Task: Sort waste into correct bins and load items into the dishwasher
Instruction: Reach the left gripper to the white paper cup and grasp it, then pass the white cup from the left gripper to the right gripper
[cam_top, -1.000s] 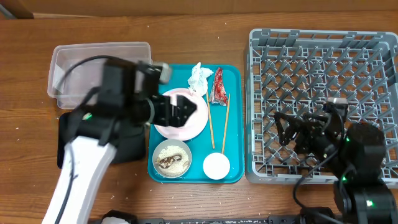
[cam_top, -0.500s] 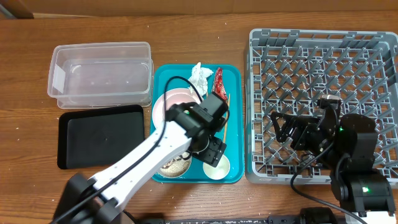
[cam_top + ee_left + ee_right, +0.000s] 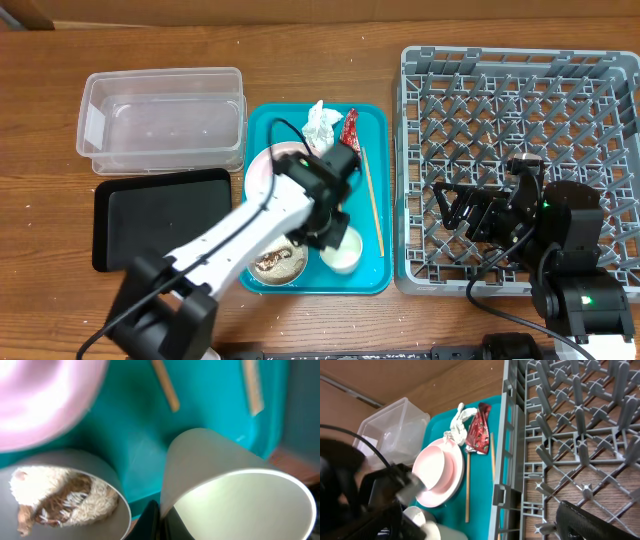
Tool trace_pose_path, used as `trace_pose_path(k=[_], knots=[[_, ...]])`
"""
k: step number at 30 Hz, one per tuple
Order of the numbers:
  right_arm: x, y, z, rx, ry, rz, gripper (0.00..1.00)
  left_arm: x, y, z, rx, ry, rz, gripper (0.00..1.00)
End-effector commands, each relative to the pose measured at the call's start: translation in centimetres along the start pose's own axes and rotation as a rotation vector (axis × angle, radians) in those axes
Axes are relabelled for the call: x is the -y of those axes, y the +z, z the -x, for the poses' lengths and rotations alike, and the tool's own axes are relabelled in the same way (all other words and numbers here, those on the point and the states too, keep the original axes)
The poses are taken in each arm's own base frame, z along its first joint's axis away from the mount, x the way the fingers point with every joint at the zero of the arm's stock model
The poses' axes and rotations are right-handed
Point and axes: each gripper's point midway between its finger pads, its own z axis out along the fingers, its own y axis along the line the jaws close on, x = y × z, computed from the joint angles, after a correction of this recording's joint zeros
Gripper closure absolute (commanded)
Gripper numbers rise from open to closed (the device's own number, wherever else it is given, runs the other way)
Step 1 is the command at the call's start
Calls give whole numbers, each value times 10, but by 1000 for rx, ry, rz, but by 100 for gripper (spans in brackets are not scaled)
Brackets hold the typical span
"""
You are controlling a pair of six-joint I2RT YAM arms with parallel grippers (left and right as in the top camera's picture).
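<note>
We are on the loading step. The left tool [image 3: 332, 238] is pressed together, apparently pinching the rim of the white cup [image 3: 341, 254], which sits tilted on the teal tray [image 3: 268, 125]. The right tool [image 3: 452, 208] hangs spread over the dish rack [image 3: 520, 90]. Next we should lift the cup across to that rack.

L arm [image 3: 240, 232] white link w/ black wrist, black cable loop, R arm [image 3: 565, 235] black w/ white link, green LEDs

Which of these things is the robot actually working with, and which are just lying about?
Job: tissue, wrapper, rice scraps, plate, bowl, white cup, chopsticks, clear tub, black tray, grey rack.
Lying about: teal tray, wooden table.
</note>
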Motion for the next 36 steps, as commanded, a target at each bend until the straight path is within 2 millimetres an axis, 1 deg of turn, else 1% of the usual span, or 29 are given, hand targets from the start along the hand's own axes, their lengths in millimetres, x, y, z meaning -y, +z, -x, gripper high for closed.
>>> trace_pose_path(k=[1,2,4,5,6,10,12,14,15,17,20,23,27,28,32,33,34,35,36], knots=[[-13,-5,5,4,-5,58,0,17,-60,26,140,22,-264,96],[-17,-5,4,-3,-6,81,2,16,-74,31,164,18,-350,96],[-29,-6,1,-23,-11,148,12,17,-98,38,203,31,-528,96],[-38,-8,0,-35,-18,202,15,19,-112,40,222,40,-637,96],[-52,-11,-1,-47,-33,281,20,20,-134,42,261,61,-802,96],[-93,-22,-1,-76,-108,517,23,18,-177,44,337,75,-1075,96],[-107,-24,-1,-88,-132,593,23,20,-190,43,348,80,-1146,96],[-118,-22,-1,-97,-148,632,22,24,-199,41,349,93,-1208,96],[-123,-19,-1,-103,-163,651,19,27,-202,39,346,99,-1232,96],[-131,-13,-3,-122,-169,679,17,31,-208,37,340,110,-1269,96],[-145,-7,-6,-141,-204,740,14,34,-207,36,329,112,-1271,96],[-161,-4,-7,-141,-257,808,13,36,-206,35,322,116,-1270,96],[-177,-5,-5,-116,-301,866,15,36,-198,35,306,102,-1225,96],[-180,-6,-4,-108,-311,875,18,37,-196,35,302,102,-1216,96],[-183,-7,-1,-87,-326,887,25,41,-194,33,293,113,-1213,96],[-183,-8,-1,-84,-328,888,30,42,-194,33,290,116,-1212,96],[-184,-8,0,-86,-320,890,33,44,-193,32,287,119,-1210,96],[-184,-9,1,-83,-318,893,33,45,-192,32,283,121,-1204,96],[-185,-10,2,-75,-324,897,26,45,-189,32,275,114,-1193,96]])
